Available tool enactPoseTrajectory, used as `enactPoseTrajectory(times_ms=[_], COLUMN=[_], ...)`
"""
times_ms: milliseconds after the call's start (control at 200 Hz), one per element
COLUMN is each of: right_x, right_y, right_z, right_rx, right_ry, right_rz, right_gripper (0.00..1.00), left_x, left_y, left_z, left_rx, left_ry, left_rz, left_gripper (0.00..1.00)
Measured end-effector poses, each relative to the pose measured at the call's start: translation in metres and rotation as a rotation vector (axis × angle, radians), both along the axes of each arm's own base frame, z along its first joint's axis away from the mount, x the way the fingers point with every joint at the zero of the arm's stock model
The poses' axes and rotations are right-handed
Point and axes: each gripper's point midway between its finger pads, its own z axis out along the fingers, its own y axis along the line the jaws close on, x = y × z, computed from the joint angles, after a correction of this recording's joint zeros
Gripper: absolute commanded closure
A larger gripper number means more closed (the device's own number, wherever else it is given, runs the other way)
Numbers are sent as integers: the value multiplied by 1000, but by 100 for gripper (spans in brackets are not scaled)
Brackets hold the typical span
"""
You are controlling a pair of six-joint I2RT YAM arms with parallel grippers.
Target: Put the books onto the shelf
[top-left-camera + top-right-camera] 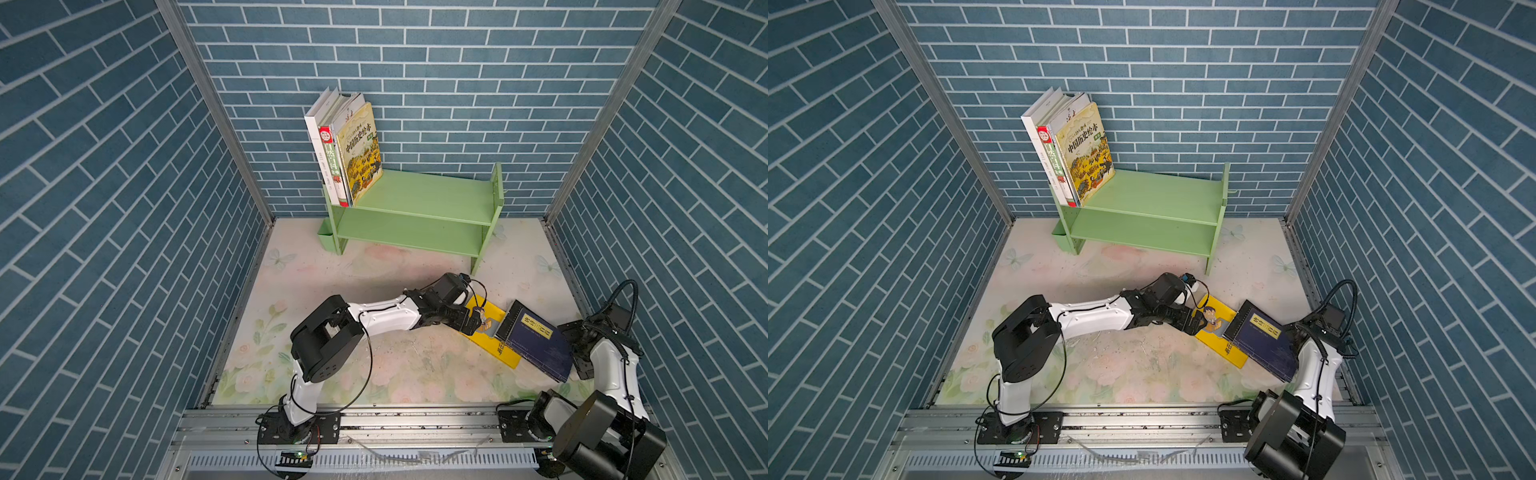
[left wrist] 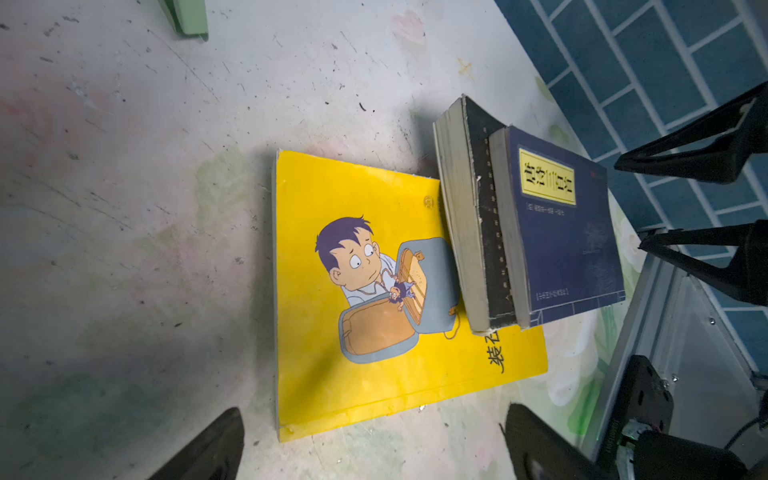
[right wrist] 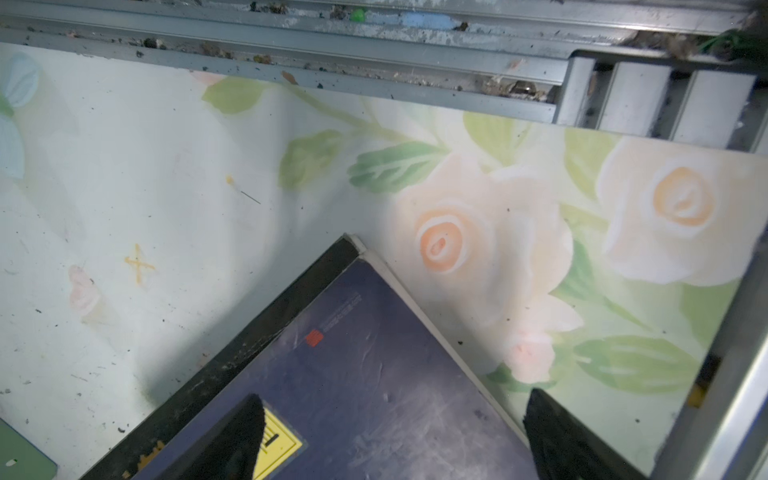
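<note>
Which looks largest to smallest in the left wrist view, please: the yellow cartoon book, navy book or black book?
1. yellow cartoon book
2. navy book
3. black book, mostly covered by the navy one, so unsure

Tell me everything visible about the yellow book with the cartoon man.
The yellow book is a thin softcover, bright yellow, with a cartoon man looking into an open suitcase and Chinese characters. It lies flat, cover up, on the table, in front of the right end of the shelf. The black book, with the navy book on it, overlaps one side. The left gripper is over its other side, jaws open.
</note>
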Motion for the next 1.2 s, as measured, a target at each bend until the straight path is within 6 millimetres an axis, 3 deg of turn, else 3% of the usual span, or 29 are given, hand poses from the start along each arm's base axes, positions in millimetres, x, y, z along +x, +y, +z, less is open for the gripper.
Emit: enactPoseTrajectory(times_ms=[355, 620, 945, 1200], right_x=[-1, 33, 71, 78], right_y=[-9, -16, 18, 50], right_z=[-27, -30, -32, -31], right_rx=[18, 22, 22, 4], right_ry=[67, 5, -91, -149], right_rz=[29, 145, 365, 445], right_gripper=[7, 12, 14, 15], left_x=[11, 33, 41, 34], left_y=[0, 8, 6, 17], left_z=[-1, -11, -29, -44], left_rx=[9, 22, 36, 53], left_ry=[-4, 12, 97, 136], left_rz=[22, 70, 150, 183], left_gripper=[0, 0, 0, 0])
